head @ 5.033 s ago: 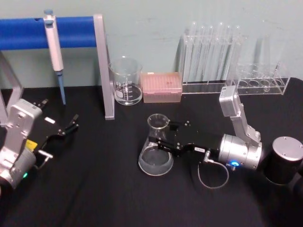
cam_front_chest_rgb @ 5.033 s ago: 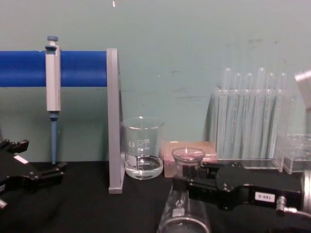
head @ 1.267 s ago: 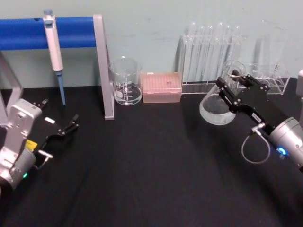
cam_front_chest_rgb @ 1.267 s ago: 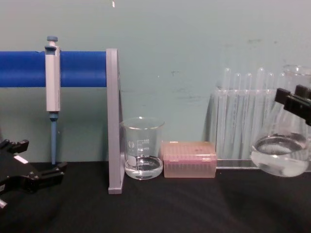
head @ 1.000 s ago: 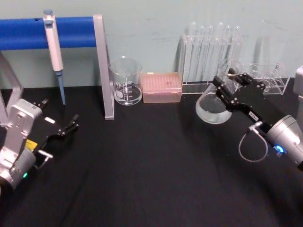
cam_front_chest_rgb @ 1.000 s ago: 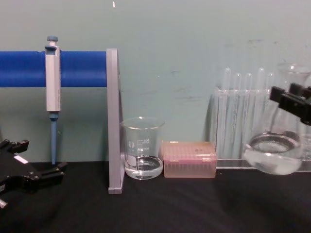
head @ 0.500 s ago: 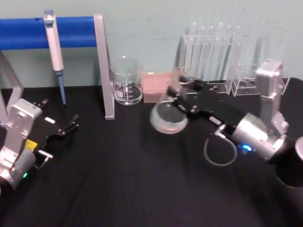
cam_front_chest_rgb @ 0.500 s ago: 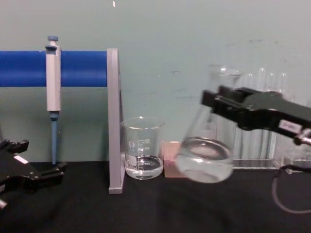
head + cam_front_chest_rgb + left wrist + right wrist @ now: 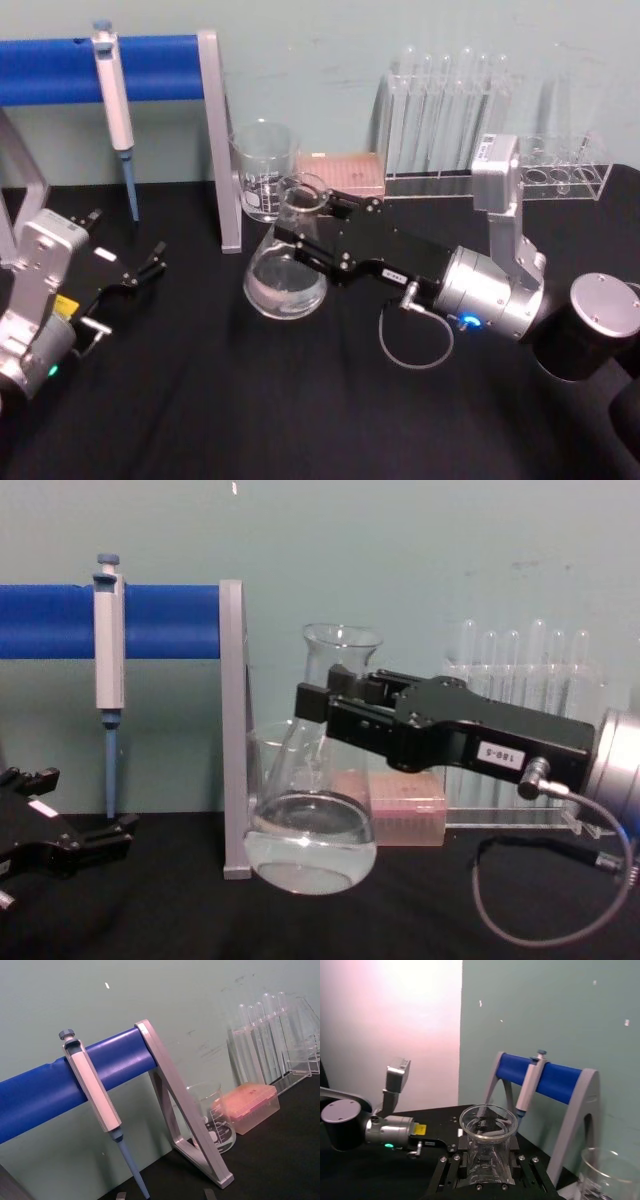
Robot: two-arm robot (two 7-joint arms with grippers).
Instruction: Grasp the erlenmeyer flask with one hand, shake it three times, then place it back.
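Chest view: right gripper pinches the erlenmeyer flask by its neck, tilted above the table, so the grasp is done and shaking is likely underway. Setting it back remains; left gripper sits spread at left.

The right claw is a long flat black body dotted with small silver screws, bearing a white label with dark print. A silver connector feeds a thin grey cable. Its silver wrist has a blue light, a grey boxy module and a grey-capped black joint. The silver-grey left arm shows a yellow sticker, a green light and a black left claw with a white patch.
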